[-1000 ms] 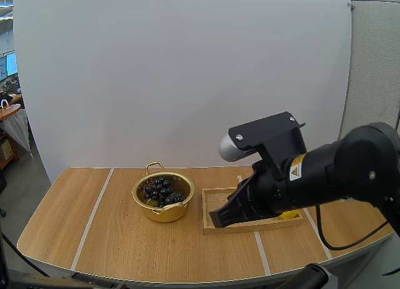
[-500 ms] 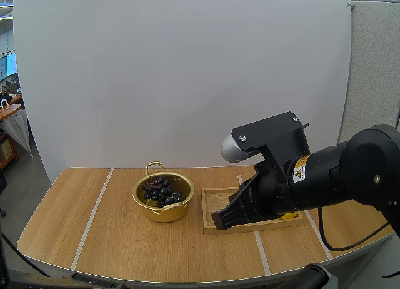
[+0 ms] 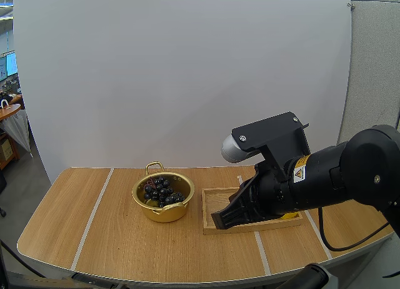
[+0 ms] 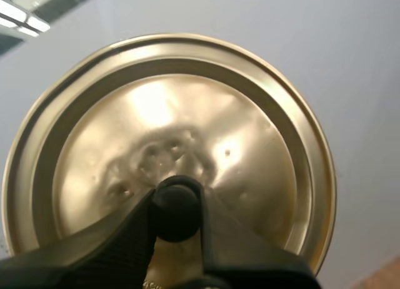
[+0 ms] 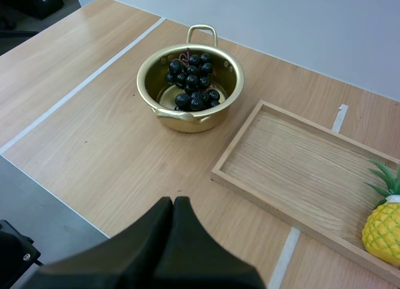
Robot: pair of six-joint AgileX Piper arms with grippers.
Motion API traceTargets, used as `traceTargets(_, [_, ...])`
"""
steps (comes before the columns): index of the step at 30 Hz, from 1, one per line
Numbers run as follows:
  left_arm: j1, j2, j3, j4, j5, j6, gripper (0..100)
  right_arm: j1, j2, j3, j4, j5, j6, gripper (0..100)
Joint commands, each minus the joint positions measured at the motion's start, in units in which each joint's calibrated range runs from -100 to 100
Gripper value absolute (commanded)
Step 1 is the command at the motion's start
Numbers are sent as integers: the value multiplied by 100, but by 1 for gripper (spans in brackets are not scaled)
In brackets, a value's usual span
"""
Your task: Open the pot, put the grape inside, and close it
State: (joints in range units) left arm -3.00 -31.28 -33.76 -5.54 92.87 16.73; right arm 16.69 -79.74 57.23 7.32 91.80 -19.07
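Lid point(image 4: 187, 101) is being gripped by its black knob point(image 4: 177, 198), which the left gripper point(image 4: 177, 207) is pinching between its two fingertips. The lid's golden top is facing those fingers, with its rim spreading out around the knob on all sides. It is being held away from the pot.

The right gripper point(image 5: 173, 204) is hanging above the table point(image 5: 94, 114) with its fingers pressed together as one dark wedge, grasping nothing. Just beyond its fingertips, the near corner of the wooden tray point(image 5: 215, 170) is lying on the table. A toy pineapple point(image 5: 384, 229) is sitting at the tray's far end, well apart from the fingers. Farther ahead of the fingertips, beside the tray, the pot point(image 5: 194, 120) is standing open and upright. The grapes point(image 5: 192, 79) are lying inside it.
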Motion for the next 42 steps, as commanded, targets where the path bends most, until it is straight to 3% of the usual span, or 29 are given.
traceTargets(1, [-18, 324, -33, -258, 713, -36, 0, -19, -43, 20, -62, -20, 7, 0])
traceTargets(6, [-18, 586, 325, -299, 713, -1, 0, -19, -43, 20, -66, -36, 7, 0])
traceTargets(17, [-18, 1168, 2283, -1076, 713, 502, 0, -19, -43, 20, -66, -72, 7, 0])
traceTargets(36, [-18, 2324, 4324, -1087, 713, 1213, 0, -19, -43, 20, -66, -72, 7, 0])
traceTargets(42, [-18, 2566, 4912, -1087, 66, 1357, 0, -19, -43, 20, -66, -72, 7, 0])
